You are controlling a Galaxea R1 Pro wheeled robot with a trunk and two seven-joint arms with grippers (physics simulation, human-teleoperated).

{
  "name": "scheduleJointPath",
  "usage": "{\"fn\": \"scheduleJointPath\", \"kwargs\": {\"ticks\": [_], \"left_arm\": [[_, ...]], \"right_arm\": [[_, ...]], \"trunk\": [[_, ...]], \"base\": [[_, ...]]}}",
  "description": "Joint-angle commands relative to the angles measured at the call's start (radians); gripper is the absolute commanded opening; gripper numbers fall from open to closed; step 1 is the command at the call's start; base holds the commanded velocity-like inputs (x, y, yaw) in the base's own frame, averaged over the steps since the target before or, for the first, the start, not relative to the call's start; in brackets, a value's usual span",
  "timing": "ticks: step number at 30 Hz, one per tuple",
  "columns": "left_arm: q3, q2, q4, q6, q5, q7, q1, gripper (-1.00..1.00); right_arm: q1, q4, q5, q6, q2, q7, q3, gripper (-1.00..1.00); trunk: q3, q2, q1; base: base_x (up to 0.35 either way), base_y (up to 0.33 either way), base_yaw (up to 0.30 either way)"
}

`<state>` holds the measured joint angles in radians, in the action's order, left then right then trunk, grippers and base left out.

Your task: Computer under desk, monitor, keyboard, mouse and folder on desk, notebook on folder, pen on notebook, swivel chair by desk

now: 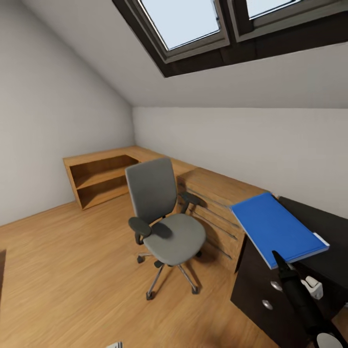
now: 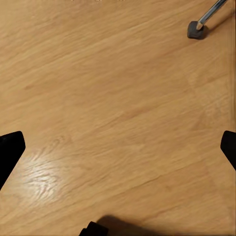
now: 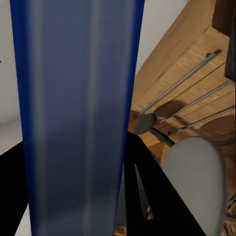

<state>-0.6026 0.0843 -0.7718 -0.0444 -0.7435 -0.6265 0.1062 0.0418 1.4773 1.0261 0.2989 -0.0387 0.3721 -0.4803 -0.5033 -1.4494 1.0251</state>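
Observation:
The grey swivel chair stands on the wood floor with its seat bare, a short way left of the black desk. A bright-blue folder sits tilted over the desk's left end, above the silver-knobbed drawers. My right gripper is shut on its near edge. Whether the folder touches the desk I cannot tell. In the right wrist view the folder's edge looms close, with the chair seat beyond. My left gripper hangs open over bare floor, near a chair caster.
A low light-wood cabinet with metal bar handles runs along the back wall between chair and desk. An open wooden shelf unit is at the back left. The sloped wall and skylight hang overhead. Open floor lies left of the chair.

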Motion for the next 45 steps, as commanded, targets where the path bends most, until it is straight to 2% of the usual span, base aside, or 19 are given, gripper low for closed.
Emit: {"fn": "scheduleJointPath", "kwargs": {"ticks": [1, 6, 18, 23, 35, 39, 42, 45], "left_arm": [[-0.007, 0.002, -0.001, -0.005, -0.010, -0.007, 0.001, 1.00], [-0.007, -0.002, -0.001, -0.005, -0.010, -0.007, 0.001, 1.00], [-0.009, -0.005, 0.000, -0.003, -0.011, -0.007, 0.001, 1.00], [-0.010, -0.015, 0.014, -0.003, -0.011, -0.007, 0.001, 1.00], [-0.009, -0.020, 0.017, -0.003, -0.011, -0.007, 0.001, 1.00], [-0.009, -0.020, 0.017, -0.003, -0.011, -0.007, 0.001, 1.00], [-0.009, -0.020, 0.017, -0.003, -0.011, -0.007, 0.001, 1.00], [-0.009, -0.021, 0.018, -0.003, -0.011, -0.007, 0.001, 1.00]], "right_arm": [[0.001, 0.000, 0.010, 0.010, -0.001, 0.002, -0.003, -1.00], [0.001, -0.001, 0.010, 0.009, -0.001, 0.002, -0.005, -1.00], [0.001, -0.009, 0.011, 0.007, -0.001, 0.001, -0.006, -1.00], [0.001, -0.009, 0.011, 0.007, -0.001, 0.001, -0.034, -1.00], [0.001, -0.007, 0.011, 0.009, -0.001, 0.000, -0.040, -1.00], [0.001, -0.004, 0.035, 0.009, -0.001, -0.012, -0.042, -1.00], [0.001, -0.004, 0.056, 0.009, -0.001, -0.050, -0.041, -1.00], [0.001, -0.004, 0.058, 0.009, 0.000, -0.054, -0.041, -1.00]], "trunk": [[-0.001, -0.001, 0.000], [-0.001, -0.001, 0.000], [0.037, 0.083, -0.046], [0.052, 0.118, -0.065], [0.090, 0.202, -0.111], [0.102, 0.230, -0.127], [0.112, 0.251, -0.138], [0.121, 0.272, -0.150]], "base": [[-0.008, 0.011, -0.270], [-0.003, 0.004, -0.270], [0.000, 0.000, -0.270], [0.000, 0.000, -0.270], [0.000, 0.000, -0.274], [0.000, 0.000, -0.277], [0.000, 0.000, -0.284], [0.000, 0.000, -0.289]]}}
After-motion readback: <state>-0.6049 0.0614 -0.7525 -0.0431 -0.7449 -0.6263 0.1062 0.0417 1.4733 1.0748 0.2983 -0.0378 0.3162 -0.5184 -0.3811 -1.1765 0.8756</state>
